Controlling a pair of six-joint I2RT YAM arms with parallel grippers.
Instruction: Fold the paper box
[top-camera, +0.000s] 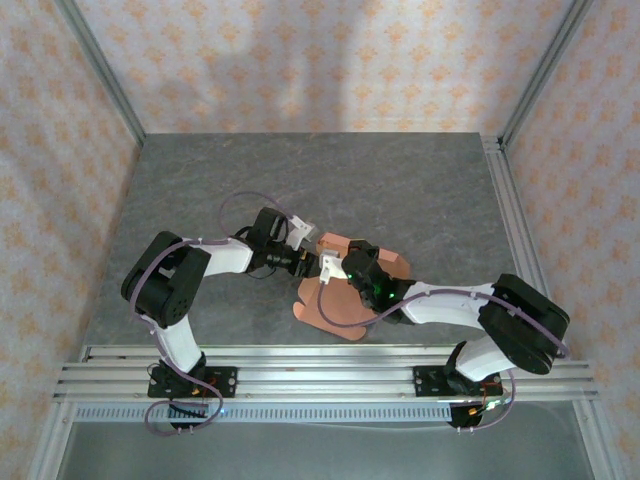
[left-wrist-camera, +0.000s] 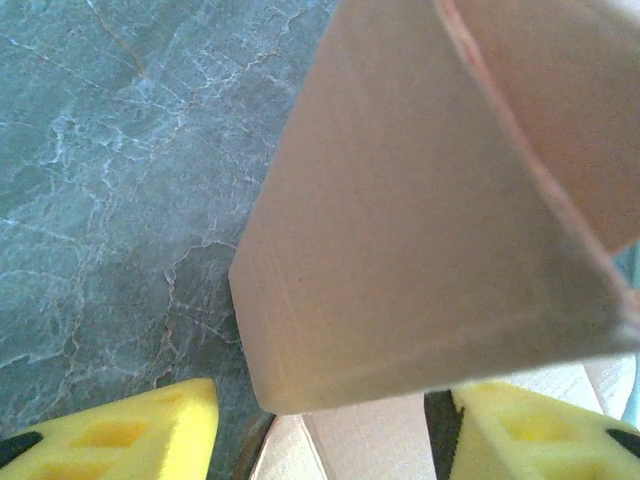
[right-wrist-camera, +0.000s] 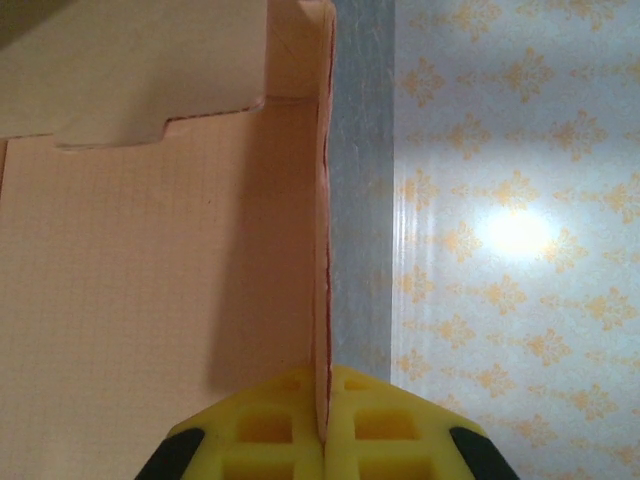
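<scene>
The paper box (top-camera: 333, 305) is a salmon-orange die-cut sheet lying partly folded on the grey table between the two arms. My right gripper (top-camera: 328, 266) is shut on the thin edge of a raised wall of the paper box (right-wrist-camera: 150, 280), the card pinched between the yellow fingertips (right-wrist-camera: 270, 430). My left gripper (top-camera: 303, 232) hovers at the sheet's far left corner. In the left wrist view a raised flap of the paper box (left-wrist-camera: 400, 230) stands across the left gripper (left-wrist-camera: 320, 430), whose yellow fingers (left-wrist-camera: 150, 430) stay apart without pinching it.
The grey marbled table (top-camera: 400, 190) stretches back to patterned walls. Aluminium rails (top-camera: 320, 365) carry the arm bases along the near edge. A metal frame post (top-camera: 510, 200) runs along the right side.
</scene>
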